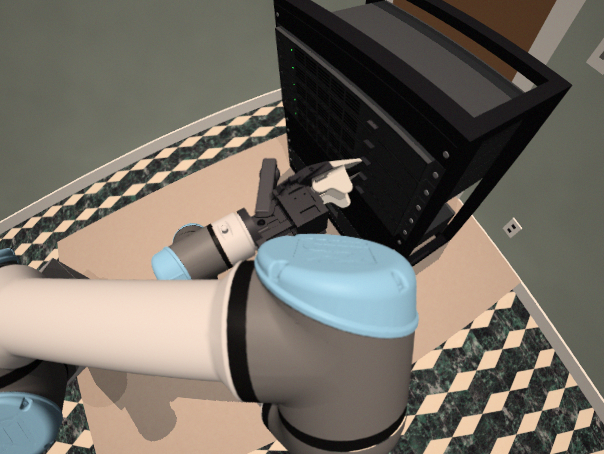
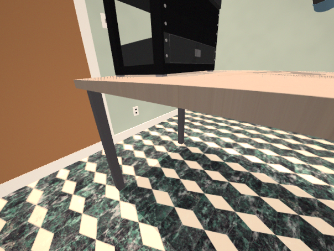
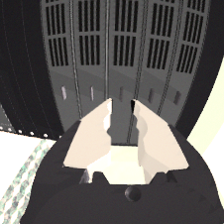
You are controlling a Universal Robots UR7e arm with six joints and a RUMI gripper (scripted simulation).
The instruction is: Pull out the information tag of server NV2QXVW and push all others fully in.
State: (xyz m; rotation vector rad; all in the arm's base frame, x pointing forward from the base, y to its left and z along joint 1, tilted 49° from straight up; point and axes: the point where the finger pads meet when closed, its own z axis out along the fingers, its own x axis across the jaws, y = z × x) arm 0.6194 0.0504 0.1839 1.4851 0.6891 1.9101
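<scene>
Black metal makes up the rack [image 1: 472, 127] [image 2: 158, 41], which stands upright on the pale table [image 1: 125, 220] [image 2: 204, 95], over at the far side of it from where the arm [image 1: 120, 320] [image 2: 323, 7] reaches in; small green lights [image 1: 293, 67] glow in a column at the left of its front, and a row of bright screws [image 1: 426, 192] [image 2: 165, 23] runs down the right edge.

Five servers [image 3: 124, 74] with slotted grilles fill the stretch I can see up close; each one carries a slim tab of an information tag [image 1: 368, 143] [image 3: 91, 93], the five lined up toward the right half of the front; I can't read a service tag on any of them, so which one is NV2QXVW I cannot tell, nor exactly how far each tab sits out.

The gripper [image 1: 356, 174] [image 3: 121, 100] is right up near that row, its pale fingers [image 1: 332, 186] pointing at the rack; they stand a little apart with a narrow gap, gripping nothing; in the close view the middle tab [image 3: 121, 93] shows just past the gap, lined up with it; whether a fingertip touches it I cannot tell.
</scene>
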